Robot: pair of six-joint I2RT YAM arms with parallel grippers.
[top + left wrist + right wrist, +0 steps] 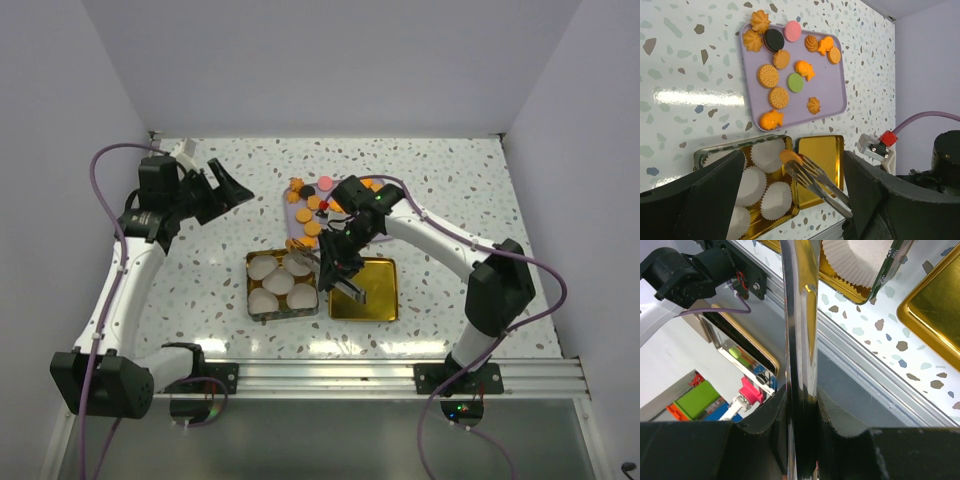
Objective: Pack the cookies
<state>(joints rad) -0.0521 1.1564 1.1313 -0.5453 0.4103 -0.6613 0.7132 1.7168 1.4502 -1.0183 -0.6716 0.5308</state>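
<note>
Orange cookie (790, 157) in tongs (817, 182), left-wrist view

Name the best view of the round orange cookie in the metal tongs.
Left wrist: the round orange cookie shows clearly, pinched in the metal tongs. Top external barely shows it; right wrist shows only the tongs.

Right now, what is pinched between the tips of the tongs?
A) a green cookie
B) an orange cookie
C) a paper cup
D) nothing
B: the left wrist view shows an orange cookie caught between the tips of the tongs, just over the paper cups.
</note>
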